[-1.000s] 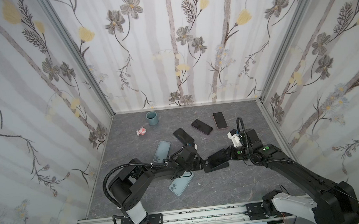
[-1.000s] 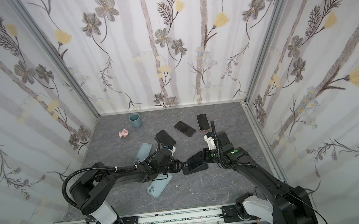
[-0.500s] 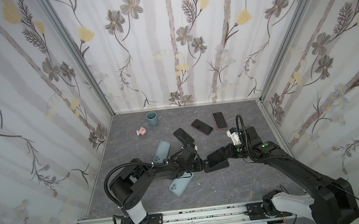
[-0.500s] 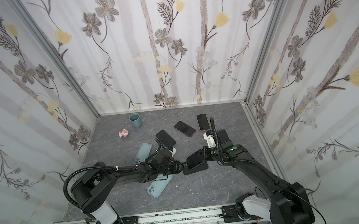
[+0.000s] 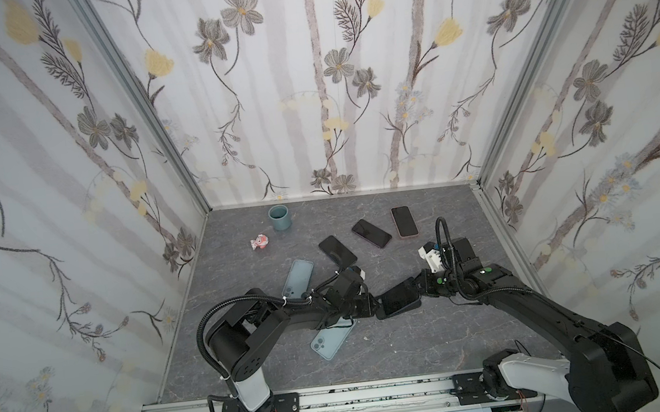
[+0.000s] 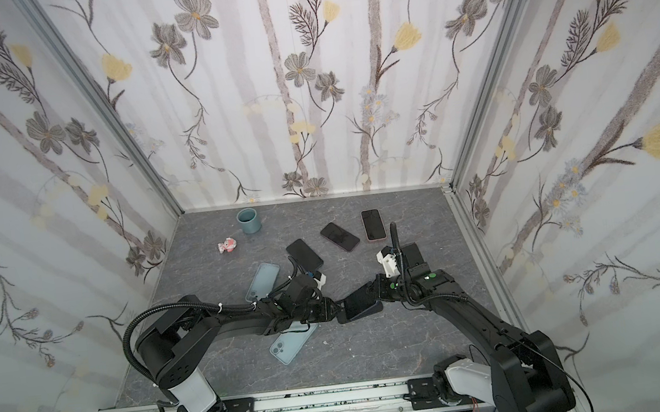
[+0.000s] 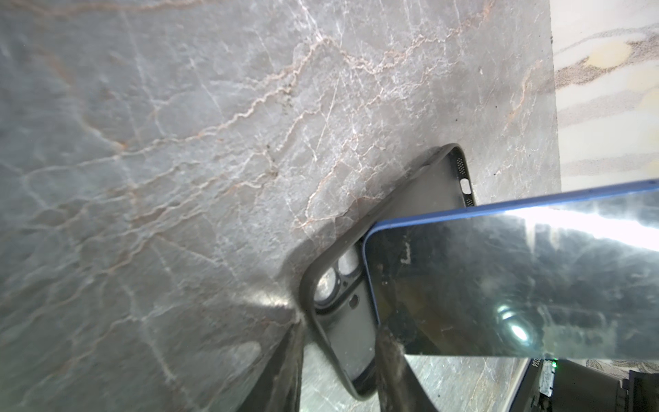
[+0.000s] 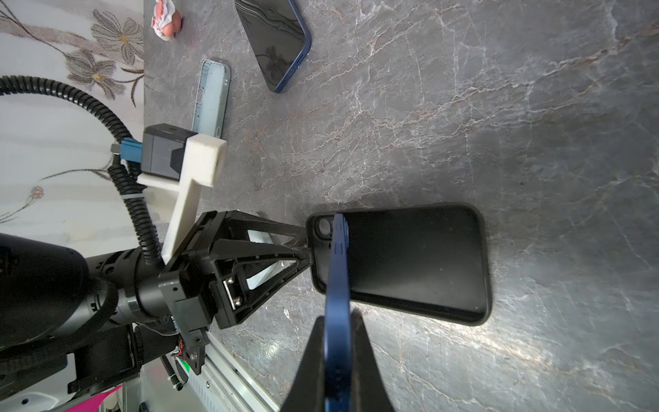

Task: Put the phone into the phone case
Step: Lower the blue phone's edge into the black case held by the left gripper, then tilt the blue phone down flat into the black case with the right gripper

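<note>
Right gripper (image 8: pixel 337 319) is clamped on the dark blue slab phone (image 8: pixel 337 264), held tilted w/ its lead corner over the camera-hole end of the black soft-rimmed phone case (image 8: pixel 410 257), which lies open side up on the grey marbled tabletop (image 8: pixel 499 107). Left gripper (image 8: pixel 307 240) straddles that end's rim, one finger outside & one inside; can't tell if it truly pinches.

Imo: tuck the lead corner under the rim first, then lay the phone flat & press, case held down.

Corner-to-case contact is unclear. In both top views the phone hides most of the case.
</note>
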Robot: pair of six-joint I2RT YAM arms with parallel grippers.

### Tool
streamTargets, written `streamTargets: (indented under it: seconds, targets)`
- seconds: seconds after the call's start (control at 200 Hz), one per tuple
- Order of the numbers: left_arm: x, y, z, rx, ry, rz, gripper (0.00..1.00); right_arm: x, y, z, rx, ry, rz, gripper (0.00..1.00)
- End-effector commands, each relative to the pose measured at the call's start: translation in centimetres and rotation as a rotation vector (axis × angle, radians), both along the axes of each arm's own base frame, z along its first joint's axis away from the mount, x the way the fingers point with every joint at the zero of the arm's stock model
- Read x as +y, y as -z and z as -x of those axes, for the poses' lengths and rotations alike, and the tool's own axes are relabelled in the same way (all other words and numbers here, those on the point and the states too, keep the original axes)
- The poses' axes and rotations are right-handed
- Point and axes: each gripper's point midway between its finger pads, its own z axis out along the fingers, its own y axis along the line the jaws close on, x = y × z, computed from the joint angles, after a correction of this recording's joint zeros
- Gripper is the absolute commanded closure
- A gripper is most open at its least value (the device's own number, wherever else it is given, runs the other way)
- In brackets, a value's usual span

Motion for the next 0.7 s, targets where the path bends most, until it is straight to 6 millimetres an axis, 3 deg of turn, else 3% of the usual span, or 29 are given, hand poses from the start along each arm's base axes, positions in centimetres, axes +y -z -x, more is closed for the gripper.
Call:
streamTargets:
  seconds: [0.0, 0.375, 0.694]
  targets:
    - [-1.0, -0.6, -0.3, -0.002, 0.006, 0.044, 0.64, 0.7, -0.4, -0.3, -0.017, -0.019, -0.058, 1.0]
    - [-1.7, -0.9, -0.3, 0.015, 0.007, 0.082, 0.64, 1.3, 0.7, 0.1, 0.004, -0.028, -0.128, 1.0]
    - [-1.6, -0.5, 0.1, 0.045, 0.0, 0.093, 0.64, 0.6, 3.1, 0.7, 0.046, 0.009, -0.149, 1.0]
